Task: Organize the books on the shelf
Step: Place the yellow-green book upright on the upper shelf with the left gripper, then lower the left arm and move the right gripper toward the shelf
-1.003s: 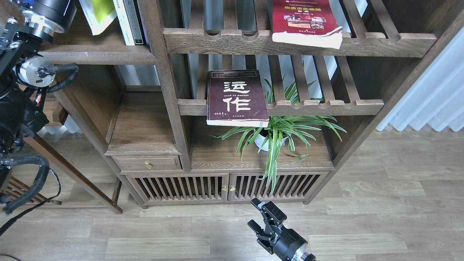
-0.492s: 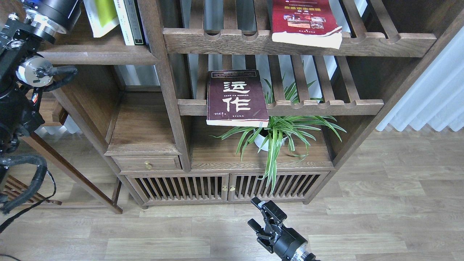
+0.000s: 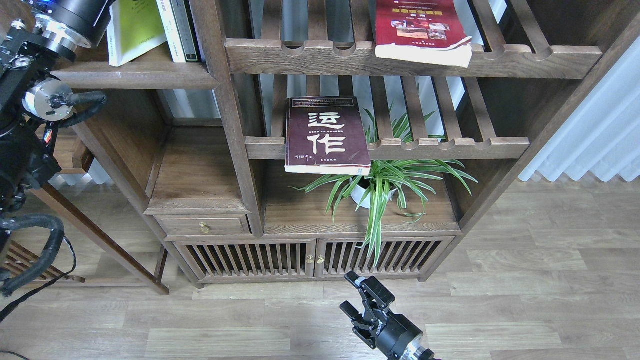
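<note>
The shelf (image 3: 135, 75) at upper left carries the yellow-green book (image 3: 134, 27) on edge beside upright volumes, left fingers out of view, so shelving seems underway; next the maroon book (image 3: 325, 135) needs the released right fingers (image 3: 357, 295).

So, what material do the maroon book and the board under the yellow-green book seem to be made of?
The maroon book looks like a paperback: a slightly glossy card cover over a thick block of pale paper pages showing along its front edge. The board under the yellow-green book seems solid wood with a dark-brown matte stain; grain lines run along its rounded front edge.
</note>
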Controlling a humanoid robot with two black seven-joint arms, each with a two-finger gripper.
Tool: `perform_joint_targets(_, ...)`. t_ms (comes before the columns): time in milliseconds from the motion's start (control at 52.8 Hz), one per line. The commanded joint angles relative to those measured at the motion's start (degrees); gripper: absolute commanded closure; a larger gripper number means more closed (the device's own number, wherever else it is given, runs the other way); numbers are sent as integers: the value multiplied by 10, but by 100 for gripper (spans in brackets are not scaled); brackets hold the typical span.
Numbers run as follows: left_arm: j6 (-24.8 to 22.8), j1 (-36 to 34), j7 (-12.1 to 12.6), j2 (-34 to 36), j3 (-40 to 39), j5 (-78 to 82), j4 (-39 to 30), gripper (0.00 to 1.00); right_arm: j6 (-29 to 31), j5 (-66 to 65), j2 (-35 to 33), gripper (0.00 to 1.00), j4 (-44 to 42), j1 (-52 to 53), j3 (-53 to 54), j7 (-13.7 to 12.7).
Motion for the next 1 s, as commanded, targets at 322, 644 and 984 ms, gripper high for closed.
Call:
perform_joint_targets(322,1,128,0,51,-41,-36,-177,3,0,0,0,0,3,-4,-1,0)
perform_joint_targets(644,-2,228,0,59,-103,-50,-304,0,0,-2,0,0,123,-38,-2,-1)
perform_joint_targets(984,-9,419,0,55,-141,-175,-507,0,0,-4,0,0,168,-80,-2,0)
